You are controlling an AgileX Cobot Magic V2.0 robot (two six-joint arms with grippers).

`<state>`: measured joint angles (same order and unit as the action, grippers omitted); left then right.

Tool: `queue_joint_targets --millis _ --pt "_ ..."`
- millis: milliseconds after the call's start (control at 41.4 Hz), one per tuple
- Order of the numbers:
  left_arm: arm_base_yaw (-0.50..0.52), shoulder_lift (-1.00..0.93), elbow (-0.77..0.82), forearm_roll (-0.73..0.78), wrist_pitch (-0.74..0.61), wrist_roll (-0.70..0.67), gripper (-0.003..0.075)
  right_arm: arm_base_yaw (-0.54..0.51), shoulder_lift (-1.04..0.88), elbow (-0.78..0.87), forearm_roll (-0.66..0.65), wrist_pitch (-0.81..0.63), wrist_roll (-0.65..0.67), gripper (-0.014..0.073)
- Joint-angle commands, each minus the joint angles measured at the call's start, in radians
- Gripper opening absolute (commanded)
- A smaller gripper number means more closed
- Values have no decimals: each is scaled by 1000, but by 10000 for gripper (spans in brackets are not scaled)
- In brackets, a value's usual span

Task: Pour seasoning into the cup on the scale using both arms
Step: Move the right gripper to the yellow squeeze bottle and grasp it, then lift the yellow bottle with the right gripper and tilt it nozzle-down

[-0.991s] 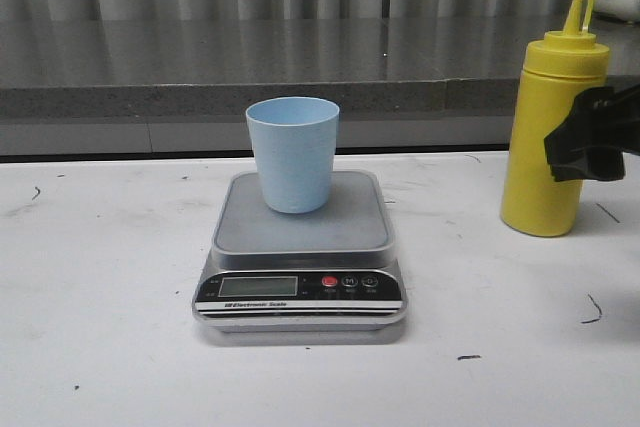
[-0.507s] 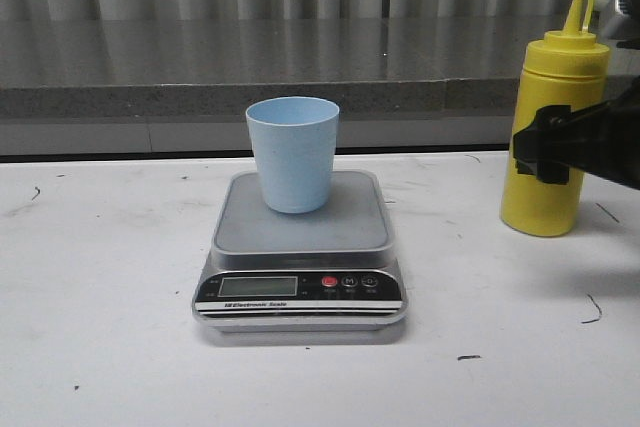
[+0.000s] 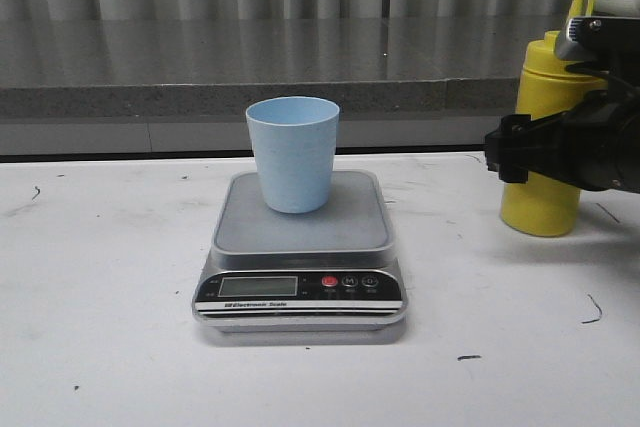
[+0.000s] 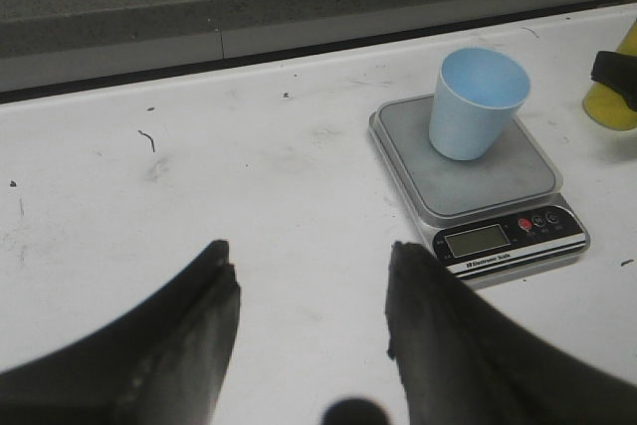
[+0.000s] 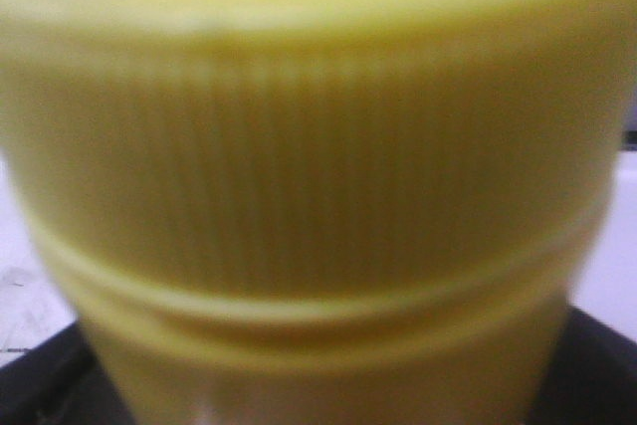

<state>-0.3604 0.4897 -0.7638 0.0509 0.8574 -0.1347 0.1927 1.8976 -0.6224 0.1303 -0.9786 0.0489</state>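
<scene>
left gripper (image 4: 309, 316): seen only from its wrist camera, fingers spread, nothing held, over bare table (image 3: 100, 327)
cup (image 3: 292, 152): stood upright on the scale (image 3: 300, 247), mid-table
bottle (image 3: 545, 197): upright at far right, mid-body hidden
right gripper (image 3: 510, 152): around the bottle's middle; actual squeeze can't be told

I see the pale blue cup (image 3: 292, 153) upright on the scale's (image 3: 300, 247) steel platform; the yellow seasoning bottle (image 3: 540, 202) stands upright well right of the scale.
</scene>
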Motion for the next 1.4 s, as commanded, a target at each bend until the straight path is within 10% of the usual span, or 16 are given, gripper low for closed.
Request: queue_joint_targets --millis 0,266,483,967,1377 --pt "0 4 -25 -4 -74 -6 346 -1 -23 -42 -7 -82 -2 654" --pt "0 4 -25 -4 -74 -6 346 -1 -15 -60 -5 -45 -2 387" --pt "0 4 -25 -4 -74 -6 346 -1 -100 -60 -29 104 -34 363" --pt "0 4 -25 -4 -74 -6 346 16 -525 -287 -288 989 -140 363" --pt "0 4 -25 -4 -74 -6 346 275 -450 -603 -712 1506 -140 363"
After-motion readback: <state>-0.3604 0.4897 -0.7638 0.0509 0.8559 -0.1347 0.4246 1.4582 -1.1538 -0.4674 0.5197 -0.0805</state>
